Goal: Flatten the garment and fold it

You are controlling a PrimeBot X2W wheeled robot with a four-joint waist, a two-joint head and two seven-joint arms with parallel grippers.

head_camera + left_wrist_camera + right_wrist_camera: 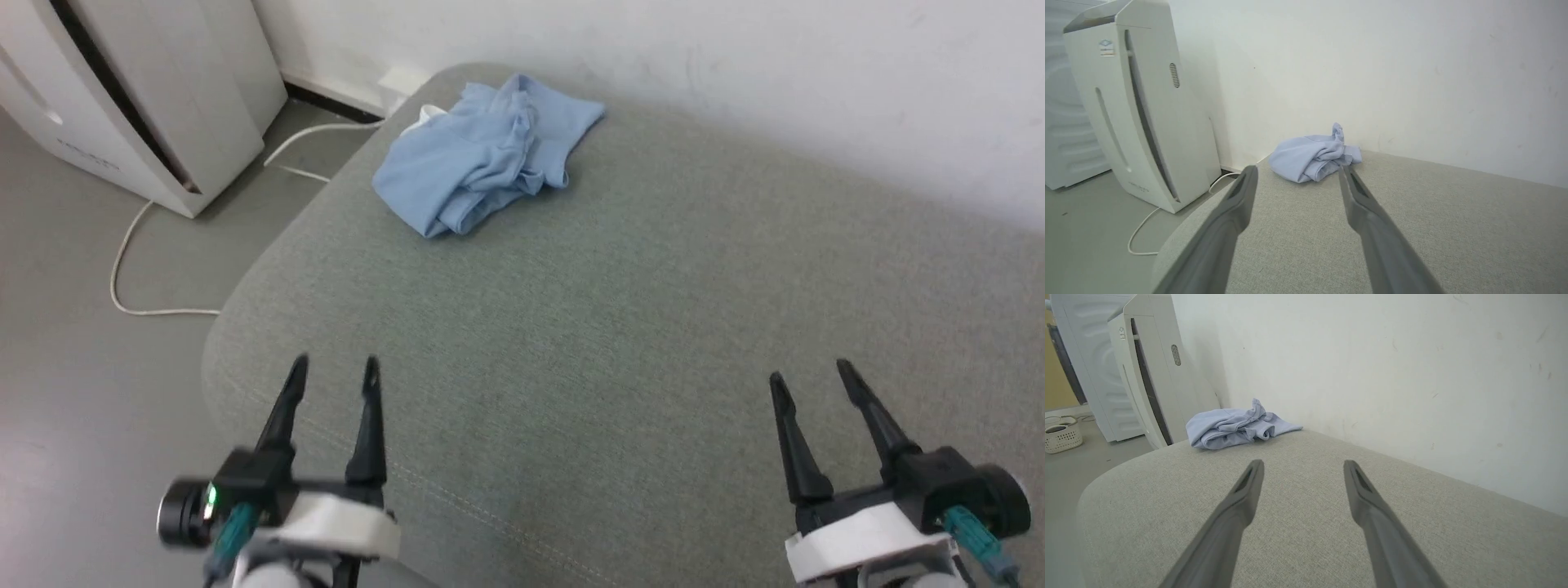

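Plainly, both pairs of fingers stand spread and empty; the left gripper (pixel 335 361) and right gripper (pixel 809 371) hover over the near edge of the cushion (pixel 571 327), tips pointing toward its far side, touching nothing. Outward from the left tips, the cushion runs bare up to the garment (pixel 482 155); it lies crumpled in a heap at the cushion's far-left corner, close to the far edge where the wall (pixel 735 65) rises. In the left wrist view the heap sits almost dead ahead, framed between the two fingers; in the right wrist view it lies ahead but well off to the left. So the left arm looks the nearer and better lined up; the right would have to cross much of the cushion. The heap's long axis seems to run roughly along the cushion's far edge, slanting a little, nearer at its left end; a scrap of white, likely the collar, peeks out at its far-left side. Both grippers are well apart from the cloth; a long forward reach comes first.
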